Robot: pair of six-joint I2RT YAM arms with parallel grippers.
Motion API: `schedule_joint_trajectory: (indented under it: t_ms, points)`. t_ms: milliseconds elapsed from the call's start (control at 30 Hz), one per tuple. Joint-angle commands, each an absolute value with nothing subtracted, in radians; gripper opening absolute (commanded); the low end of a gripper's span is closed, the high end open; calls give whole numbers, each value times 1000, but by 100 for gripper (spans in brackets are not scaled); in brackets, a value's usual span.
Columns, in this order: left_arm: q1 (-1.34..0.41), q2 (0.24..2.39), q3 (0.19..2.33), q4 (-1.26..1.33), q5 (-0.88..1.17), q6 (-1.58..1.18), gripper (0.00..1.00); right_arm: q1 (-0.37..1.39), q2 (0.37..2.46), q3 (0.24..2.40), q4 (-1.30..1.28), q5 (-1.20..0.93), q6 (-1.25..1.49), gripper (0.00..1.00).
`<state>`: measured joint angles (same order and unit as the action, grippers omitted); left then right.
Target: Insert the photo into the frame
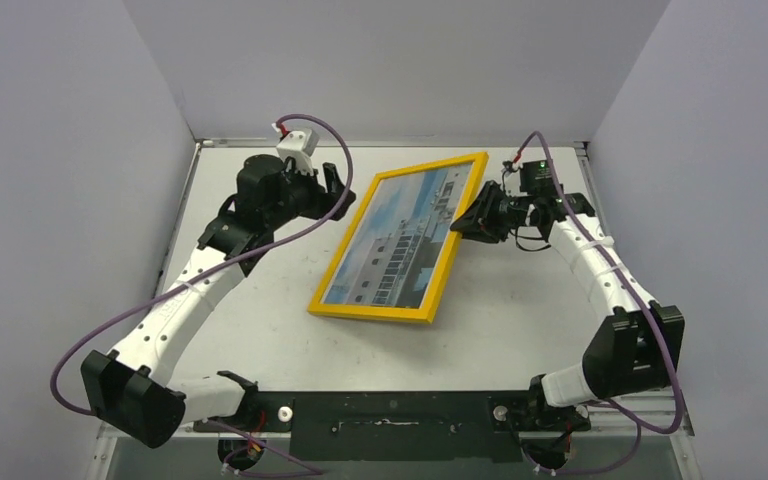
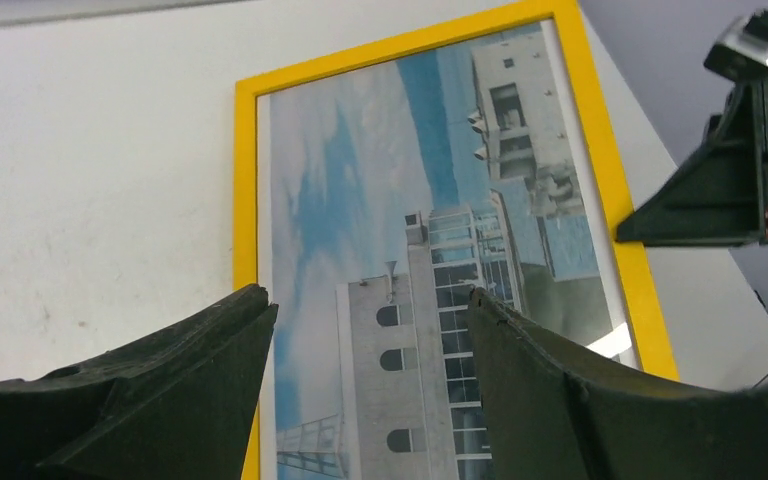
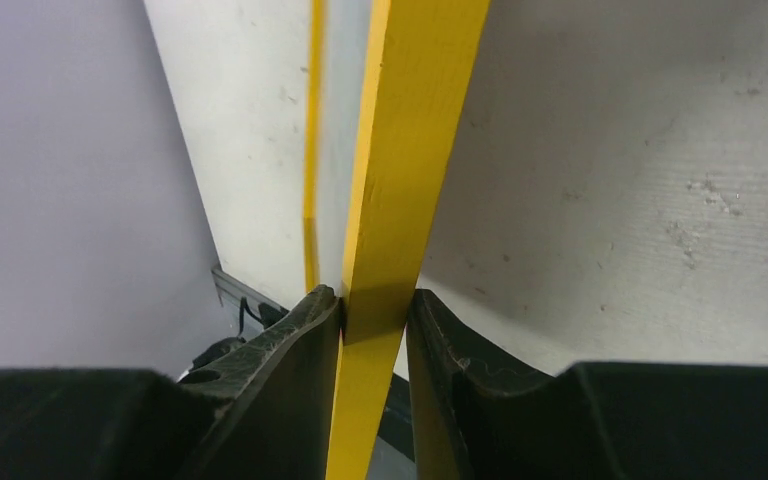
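Yellow border, picture side up: the frame (image 1: 372, 313) sits near the middle of the white table (image 1: 280, 340), turned at an angle so that its long sides run from near-left to far-right. The photo (image 1: 400, 240) is inside it, showing a white building against blue sky. It fills the opening right up to the yellow edge in the overhead view.

Left wrist view: the photo (image 2: 410, 250) shows a faint pale margin along the frame (image 2: 245, 200). A bright glare spot sits near its lower right corner (a glossy or glazed surface, cannot tell which).

Right gripper (image 1: 463, 222): at the far part of the frame's right long side. Right wrist view: the fingers (image 3: 300, 340) stand narrow, one on each face of the yellow bar (image 3: 410, 150), both pressed against it. The right gripper (image 3: 375, 300) therefore grips the frame by that edge. That edge is lifted clear of the table (image 3: 610, 150).

Left gripper (image 1: 340, 195): just beside the frame's far left corner, apart from it. Left wrist view: its two dark fingers (image 2: 210, 350) are spread wide with nothing between them. The left gripper (image 2: 370, 300) looks down across the photo, and the right gripper's black body (image 2: 730, 190) is seen at the opposite yellow side.

Both white arms reach in from their bases at the near edge, purple cables looping alongside.
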<state>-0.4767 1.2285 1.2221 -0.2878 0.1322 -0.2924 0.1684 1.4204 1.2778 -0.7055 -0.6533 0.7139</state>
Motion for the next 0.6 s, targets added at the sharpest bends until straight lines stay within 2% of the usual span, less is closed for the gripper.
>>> schedule_joint_trajectory:
  t_ms: [0, 433, 567]
  points:
    - [-404, 1262, 1196, -284, 190, -398, 69, 154, 1409, 1198, -469, -774, 686, 0]
    - [-207, 1431, 1073, -361, 248, -512, 66, 153, 1544, 914, -114, -791, 698, 0]
    - [-173, 1459, 1044, -389, 236, -542, 65, 152, 1584, 877, -77, -784, 688, 0]
